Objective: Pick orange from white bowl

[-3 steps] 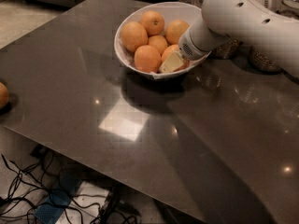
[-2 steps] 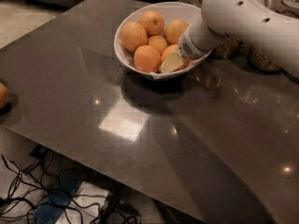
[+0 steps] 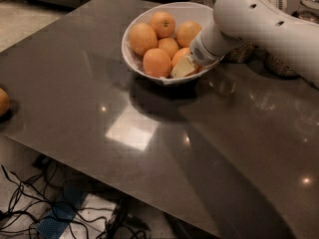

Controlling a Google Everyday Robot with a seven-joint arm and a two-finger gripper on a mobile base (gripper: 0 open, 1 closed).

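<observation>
The orange [image 3: 179, 55] is seen in the right half of the white bowl [image 3: 199, 13], at the upper centre of the frame. It is partly covered from the right and from below by the gripper [image 3: 183, 67].

At the far left edge, a stray orange [image 3: 2, 102] is cut off by the frame; it sits at the edge of the dark table [image 3: 89, 88], well apart from the bowl. In the lower left corner, beneath the table's edge, tangled black cables [image 3: 20, 203] and a blue object [image 3: 56, 218] are seen on the floor. A pale square of reflected light [image 3: 132, 131] is shown on the tabletop below the bowl.

Inside the bowl, five more oranges are packed together. A large one [image 3: 142, 38] lies at the left, and one with a dark stem dimple [image 3: 163, 24] at the back. A smaller one [image 3: 168, 47] sits in the middle, another large one [image 3: 157, 62] at the front, and one more [image 3: 188, 33] at the back right. The orange is hemmed in by the middle, front and back-right fruits, which appear to touch it.

The gripper is set down inside the bowl against the orange's lower right side. Whether it is released or clenched cannot be told. It is carried by the thick white arm [image 3: 259, 24], which reaches in from the upper right. Behind the arm, jars [image 3: 277, 64] are largely hidden at the right edge.
</observation>
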